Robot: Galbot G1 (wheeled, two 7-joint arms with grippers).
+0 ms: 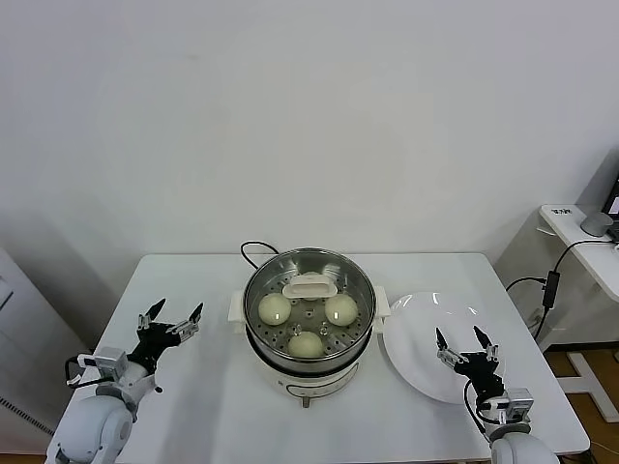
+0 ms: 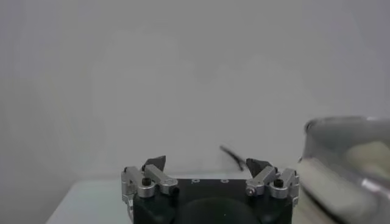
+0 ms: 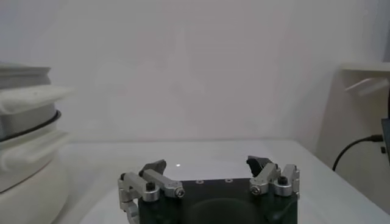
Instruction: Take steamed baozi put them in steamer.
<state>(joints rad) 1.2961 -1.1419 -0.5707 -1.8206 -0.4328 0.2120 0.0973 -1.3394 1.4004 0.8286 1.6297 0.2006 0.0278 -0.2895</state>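
Three buns (image 1: 306, 343) sit in the steamer (image 1: 360, 327) at table centre — plate (image 1: 416, 360) bare; left gripper (image 1: 172, 322) and right gripper (image 1: 465, 346) hang wide, empty, likely finished.

- You see three pale cream baozi (image 1: 275, 308) in the shiny silver steamer (image 1: 360, 285).
- Its base is white, cord (image 1: 253, 247) black.
- The plate (image 1: 416, 338) and table (image 1: 193, 387) are white.
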